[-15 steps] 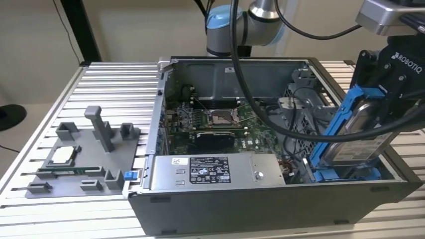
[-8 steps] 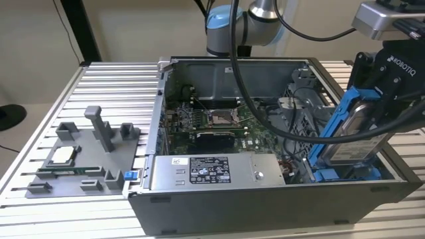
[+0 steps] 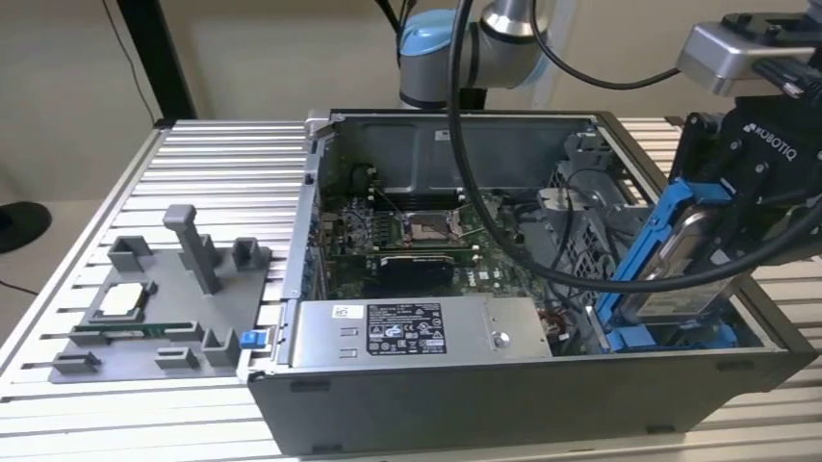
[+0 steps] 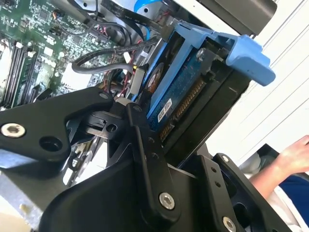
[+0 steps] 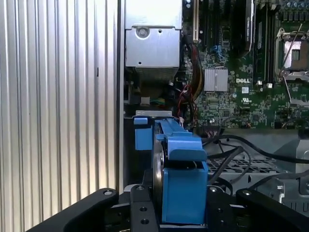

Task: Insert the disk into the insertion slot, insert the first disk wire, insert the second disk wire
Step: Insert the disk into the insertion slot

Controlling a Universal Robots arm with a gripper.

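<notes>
My gripper [image 3: 719, 217] is shut on the disk [image 3: 677, 277], a silver drive in a bright blue frame. I hold it on edge and tilted over the open computer case, at the exterior view's right. Its lower end reaches the insertion slot [image 3: 642, 337], a bay with blue clips in the case's near right corner. In both wrist views the disk [image 4: 169, 96] [image 5: 181, 179] sits clamped between my black fingers [image 4: 145, 145] [image 5: 140, 208]. Black cables [image 5: 231, 154] [image 4: 111, 53] run beside the bay; I cannot tell which are the disk wires.
A grey labelled power supply box [image 3: 424, 332] lies along the case's front, with the motherboard [image 3: 411, 231] behind it and a perforated cage [image 3: 591, 207] beside the bay. A grey fixture [image 3: 154, 298] holding parts stands on the slotted table at the left. A person's hand [image 4: 294, 157] shows nearby.
</notes>
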